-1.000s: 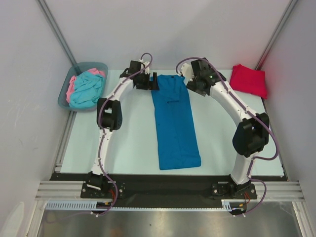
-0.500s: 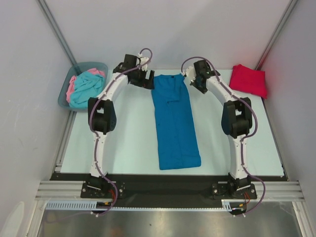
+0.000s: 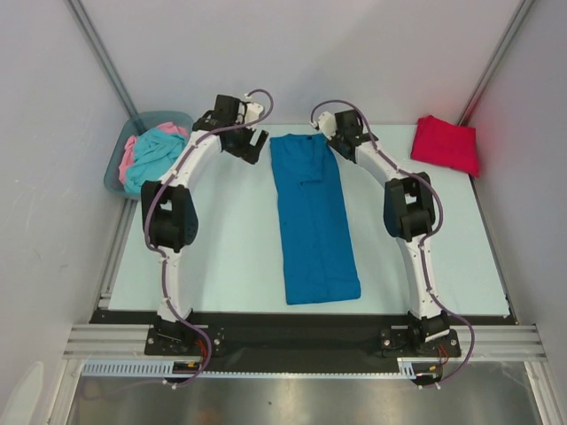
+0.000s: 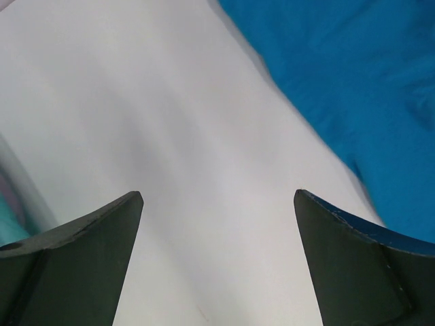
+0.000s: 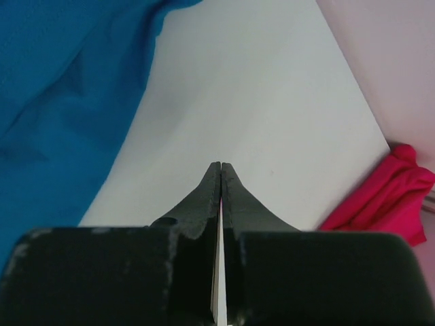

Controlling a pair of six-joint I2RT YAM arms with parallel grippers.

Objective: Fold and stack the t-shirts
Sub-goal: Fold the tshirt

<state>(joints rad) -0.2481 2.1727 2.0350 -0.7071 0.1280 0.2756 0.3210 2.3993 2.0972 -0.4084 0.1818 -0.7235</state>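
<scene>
The deep blue cloth t-shirt (image 3: 314,221), folded into a long strip, is laid down the middle of the pale table (image 3: 230,257). A crosswise fold is judged next, so both far corners must be gripped. The left gripper (image 3: 251,146) is held wide open beside the far left corner of the strip. The right gripper (image 3: 326,127) is closed on nothing by the far right corner and must be opened first. A folded bright red t-shirt (image 3: 446,143) is set at the table's far right corner. A turquoise shirt (image 3: 152,159) and a pink shirt (image 3: 129,152) are heaped in the grey-blue plastic bin (image 3: 113,177) beside the far left corner. Neither is judged to obstruct the fold.

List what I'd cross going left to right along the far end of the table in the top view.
grey-blue bin holding the turquoise shirt → left gripper → blue shirt → right gripper → red shirt
</scene>
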